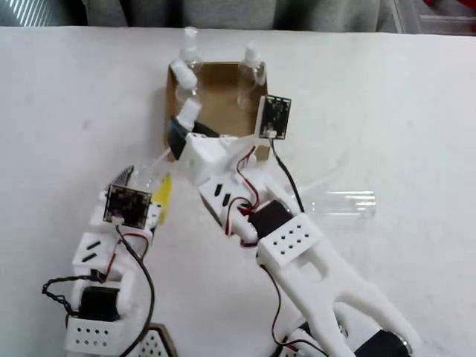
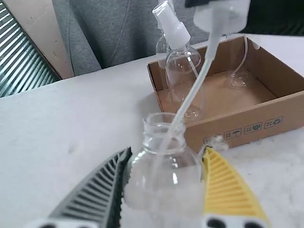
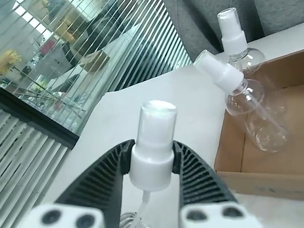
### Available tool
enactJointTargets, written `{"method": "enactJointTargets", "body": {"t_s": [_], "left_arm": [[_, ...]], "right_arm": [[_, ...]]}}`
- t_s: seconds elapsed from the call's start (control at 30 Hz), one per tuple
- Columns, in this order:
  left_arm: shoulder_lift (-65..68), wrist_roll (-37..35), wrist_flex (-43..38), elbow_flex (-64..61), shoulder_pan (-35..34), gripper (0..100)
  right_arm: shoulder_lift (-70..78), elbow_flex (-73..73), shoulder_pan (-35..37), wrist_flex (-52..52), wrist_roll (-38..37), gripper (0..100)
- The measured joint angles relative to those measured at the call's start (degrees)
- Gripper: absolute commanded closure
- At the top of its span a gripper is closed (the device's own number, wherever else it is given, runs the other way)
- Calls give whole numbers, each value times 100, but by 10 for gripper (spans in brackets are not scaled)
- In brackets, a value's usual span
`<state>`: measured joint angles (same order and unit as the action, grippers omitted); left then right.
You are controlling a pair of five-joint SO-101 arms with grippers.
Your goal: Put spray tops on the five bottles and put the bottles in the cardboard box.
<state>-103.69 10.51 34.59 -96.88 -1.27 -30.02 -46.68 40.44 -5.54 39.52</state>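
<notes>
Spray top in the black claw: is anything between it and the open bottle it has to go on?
Nothing visible blocks it. The spray top, held in the right gripper, hangs above the open bottle in the left gripper, and its thin tube reaches down into the bottle's neck.

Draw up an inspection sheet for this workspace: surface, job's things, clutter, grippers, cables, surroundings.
Surface: white table.
Job's things: the box holds three topped bottles, one of them leaning. An open bottle stands before the box. A fifth bottle lies on the table by the right arm.
Clutter: nothing seen.
Grippers: left gripper shut on the open bottle. Right gripper shut on a spray top, whose tube is in the open bottle's neck.
Cables: red and black wires run along the arms.
Surroundings: blinds beside the table.
</notes>
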Motion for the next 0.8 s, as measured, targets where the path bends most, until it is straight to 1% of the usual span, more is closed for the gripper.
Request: {"method": "enactJointTargets", "body": {"t_s": [0.13,0.47,0.63,0.8], "left_arm": [[0,0,0,0,0,894],[0,0,0,0,0,894],[0,0,0,0,0,895],[0,0,0,0,9,895]], "right_arm": [[0,0,202,0,0,981],[0,-44,325,0,0,981],[0,-202,624,0,-18,981],[0,-299,765,0,-18,981]]}}
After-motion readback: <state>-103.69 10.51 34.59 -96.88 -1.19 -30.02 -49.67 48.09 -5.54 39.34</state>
